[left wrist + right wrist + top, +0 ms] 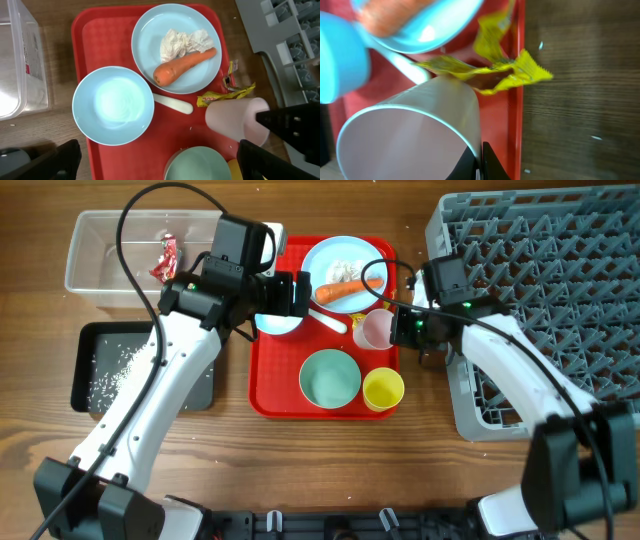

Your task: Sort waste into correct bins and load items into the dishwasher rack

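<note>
The pale blue plate (345, 265) on the red tray holds the orange carrot (350, 288) and a crumpled white lump (185, 41). My left gripper (285, 295) hovers open and empty over the tray near the white bowl (113, 105), its fingers (157, 162) spread wide. My right gripper (400, 325) is shut on the rim of the small pink cup (410, 130), which is tilted on the tray. The yellow wrapper (490, 70) lies beside the cup by the tray's edge. The white spoon (172, 104), teal bowl (330, 377) and yellow cup (383, 389) are on the tray.
The clear tub (100, 250) at the back left holds a red wrapper (165, 258). The black bin (90, 370) in front of it holds rice grains (120, 365). The grey rack (560, 290) stands to the right of the red tray (275, 395).
</note>
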`<state>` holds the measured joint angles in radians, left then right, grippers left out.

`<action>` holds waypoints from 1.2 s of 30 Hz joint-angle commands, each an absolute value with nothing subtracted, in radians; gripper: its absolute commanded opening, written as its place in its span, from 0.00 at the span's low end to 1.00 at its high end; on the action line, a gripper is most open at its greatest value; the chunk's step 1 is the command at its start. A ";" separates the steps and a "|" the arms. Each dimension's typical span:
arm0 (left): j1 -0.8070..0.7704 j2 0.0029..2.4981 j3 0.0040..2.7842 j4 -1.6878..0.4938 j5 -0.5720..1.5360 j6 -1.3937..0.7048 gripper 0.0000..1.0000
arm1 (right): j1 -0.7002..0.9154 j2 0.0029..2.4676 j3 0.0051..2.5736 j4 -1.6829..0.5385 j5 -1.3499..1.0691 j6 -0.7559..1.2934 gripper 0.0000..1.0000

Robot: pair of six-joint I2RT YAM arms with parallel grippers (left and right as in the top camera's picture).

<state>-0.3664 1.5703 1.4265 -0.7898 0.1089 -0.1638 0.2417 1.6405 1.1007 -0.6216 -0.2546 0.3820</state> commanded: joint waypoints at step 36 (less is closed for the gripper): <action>-0.363 1.603 1.427 -0.772 0.194 -0.166 1.00 | 0.177 1.764 1.126 -0.817 -0.336 0.258 0.61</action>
<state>-0.3664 1.5936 1.4265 -0.7746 0.1814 -0.1635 0.1768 1.7565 1.1114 -0.8223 -0.3130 0.2832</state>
